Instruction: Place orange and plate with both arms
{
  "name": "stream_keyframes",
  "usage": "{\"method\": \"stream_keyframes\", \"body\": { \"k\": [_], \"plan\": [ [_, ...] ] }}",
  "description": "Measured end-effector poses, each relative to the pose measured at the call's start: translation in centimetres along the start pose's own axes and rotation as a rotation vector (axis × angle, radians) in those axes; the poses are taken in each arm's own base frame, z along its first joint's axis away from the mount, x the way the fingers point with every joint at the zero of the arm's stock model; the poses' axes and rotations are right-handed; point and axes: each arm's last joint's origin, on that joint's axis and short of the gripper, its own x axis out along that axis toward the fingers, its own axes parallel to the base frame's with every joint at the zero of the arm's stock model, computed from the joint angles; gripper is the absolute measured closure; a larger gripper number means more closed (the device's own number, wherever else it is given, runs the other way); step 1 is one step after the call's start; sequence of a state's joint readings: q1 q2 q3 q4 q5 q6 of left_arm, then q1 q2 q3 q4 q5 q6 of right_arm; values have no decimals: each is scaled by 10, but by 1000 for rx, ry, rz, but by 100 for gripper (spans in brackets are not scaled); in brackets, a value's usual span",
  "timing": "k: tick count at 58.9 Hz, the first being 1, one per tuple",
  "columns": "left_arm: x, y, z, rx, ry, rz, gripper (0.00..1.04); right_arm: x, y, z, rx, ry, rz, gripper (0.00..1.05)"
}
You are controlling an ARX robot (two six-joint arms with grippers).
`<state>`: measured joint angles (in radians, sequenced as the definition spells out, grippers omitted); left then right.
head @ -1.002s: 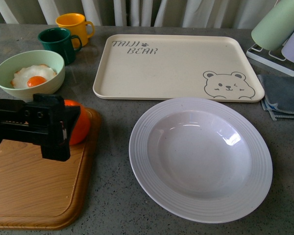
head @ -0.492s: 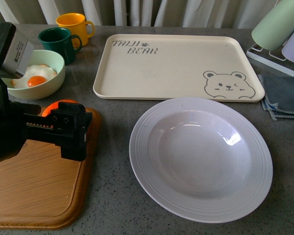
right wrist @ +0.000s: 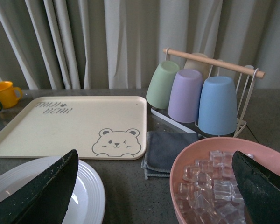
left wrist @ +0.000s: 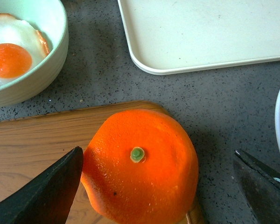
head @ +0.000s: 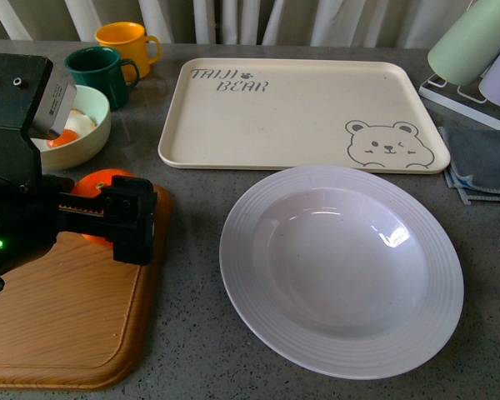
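Your left end effector [left wrist: 158, 156] has its fingers spread apart, and the orange [left wrist: 140, 168] sits between them on the corner of the wooden board [head: 58, 317], green stem dot facing up. One finger [left wrist: 51, 191] lies right against the orange's side; you cannot tell whether it actually touches. The other finger stands well apart from the fruit, over the bare bench [head: 192, 333].

From the front, that end effector and its arm cover most of the orange, so only the upper curve shows. They also hide part of the green bowl [head: 96, 125] and most of the fried egg in it.

The plate [head: 342, 267] lies on the bench off to the side of the left end effector's far finger, near the bear tray [head: 300, 108].

Your right end effector [right wrist: 155, 156] is out of the front view. Its wrist camera shows the fingers wide apart with nothing between them. A large part of the plate appears beside one finger, and a pink bowl of ice [right wrist: 177, 163], cut off by the frame edge, beside the other.
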<state>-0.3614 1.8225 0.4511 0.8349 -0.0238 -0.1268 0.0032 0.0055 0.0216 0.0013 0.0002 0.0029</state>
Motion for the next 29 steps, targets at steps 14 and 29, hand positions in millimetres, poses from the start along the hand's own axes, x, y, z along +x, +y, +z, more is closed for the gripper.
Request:
{"method": "stream_keyframes", "body": {
  "k": [14, 29],
  "plan": [
    [10, 3, -5, -2, 5, 23, 9, 0, 0, 0, 0, 0, 0, 9],
    [12, 5, -9, 0, 10, 35, 21, 0, 0, 0, 0, 0, 0, 9]
  ]
}}
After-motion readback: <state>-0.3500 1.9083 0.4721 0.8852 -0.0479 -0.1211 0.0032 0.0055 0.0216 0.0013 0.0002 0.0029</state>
